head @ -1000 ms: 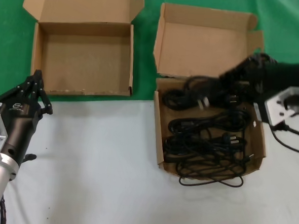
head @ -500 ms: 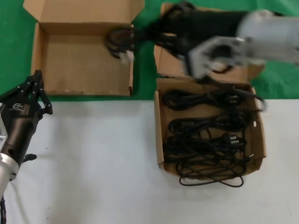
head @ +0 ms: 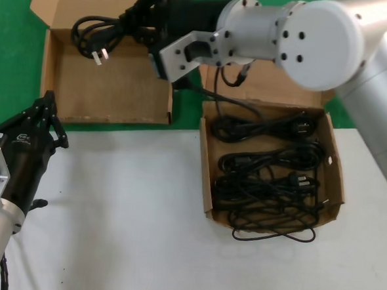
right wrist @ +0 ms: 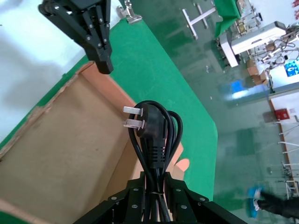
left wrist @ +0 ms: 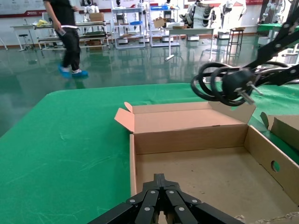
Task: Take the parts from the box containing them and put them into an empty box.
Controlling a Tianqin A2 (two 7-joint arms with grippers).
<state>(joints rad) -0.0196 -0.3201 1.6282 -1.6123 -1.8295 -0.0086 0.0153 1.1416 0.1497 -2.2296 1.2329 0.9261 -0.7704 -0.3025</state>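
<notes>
Right gripper (head: 140, 25) clamps a coiled cord (head: 98, 35) above the empty box (head: 106, 117); left gripper (head: 45, 113), closed, waits beside it.

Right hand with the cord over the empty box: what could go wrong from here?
1. The right hand holds the cord near the empty box's far rim; released there, its plug end could land on the flap or outside.
2. In the right wrist view the grip is on a bundle of loops, so a loop may snag a finger at release.
3. The left hand sits at the box's near corner, close to the drop zone.
</notes>
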